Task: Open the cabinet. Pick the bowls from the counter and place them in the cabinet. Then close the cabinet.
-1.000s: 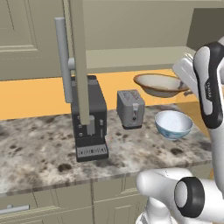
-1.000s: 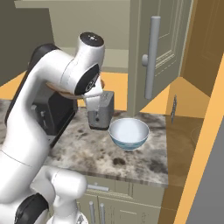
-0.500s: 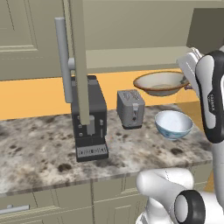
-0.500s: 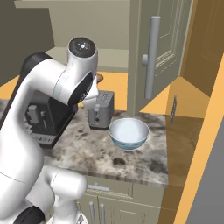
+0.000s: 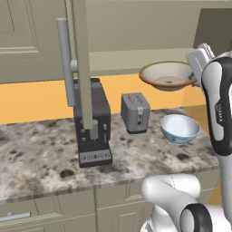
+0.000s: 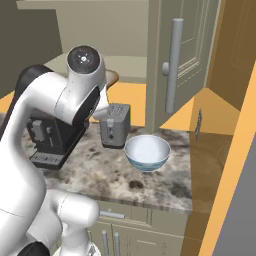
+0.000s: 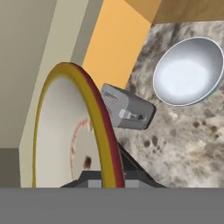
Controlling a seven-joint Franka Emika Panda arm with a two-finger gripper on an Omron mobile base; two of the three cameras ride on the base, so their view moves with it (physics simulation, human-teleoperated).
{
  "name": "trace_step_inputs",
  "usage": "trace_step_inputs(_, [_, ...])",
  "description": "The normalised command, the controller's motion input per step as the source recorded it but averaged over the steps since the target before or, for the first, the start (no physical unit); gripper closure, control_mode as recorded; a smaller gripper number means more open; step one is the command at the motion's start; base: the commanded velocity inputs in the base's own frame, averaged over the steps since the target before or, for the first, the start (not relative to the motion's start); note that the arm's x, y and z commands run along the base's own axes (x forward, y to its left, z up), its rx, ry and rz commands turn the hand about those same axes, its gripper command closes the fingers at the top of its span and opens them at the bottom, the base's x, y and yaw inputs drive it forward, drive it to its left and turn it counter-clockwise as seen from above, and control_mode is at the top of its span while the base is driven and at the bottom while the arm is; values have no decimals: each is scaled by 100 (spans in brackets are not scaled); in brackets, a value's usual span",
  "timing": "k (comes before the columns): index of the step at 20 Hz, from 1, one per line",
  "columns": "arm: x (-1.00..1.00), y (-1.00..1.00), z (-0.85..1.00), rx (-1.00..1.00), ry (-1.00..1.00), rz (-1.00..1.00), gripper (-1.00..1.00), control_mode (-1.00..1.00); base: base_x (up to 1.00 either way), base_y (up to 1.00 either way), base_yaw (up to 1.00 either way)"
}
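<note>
Granite worktop (image 5: 41, 154) under an open cabinet door (image 5: 80, 54). Tan bowl (image 5: 167, 76) is lifted above the worktop's right end, gripper (image 5: 199, 61) clenched on its rim. White-blue bowl (image 5: 180, 128) sits below it, right of toaster (image 5: 135, 112); coffee machine (image 5: 93, 124) further left.

even flat render light, soft shadows, sharp

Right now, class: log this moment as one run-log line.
pincer: shut on tan bowl, lifted | white and pale-blue bowl: on counter beside toaster | cabinet: door open
</note>
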Motion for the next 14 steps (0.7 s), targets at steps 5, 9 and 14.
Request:
trace_step_inputs(5, [0, 0, 33, 0, 0, -6, 100, -100, 0, 0, 0])
trace_step_inputs(9, [0, -7, 36, 0, 0, -9, 100, -100, 0, 0, 0])
trace_step_inputs(14, [2, -11, 32, 0, 0, -9, 100, -100, 0, 0, 0])
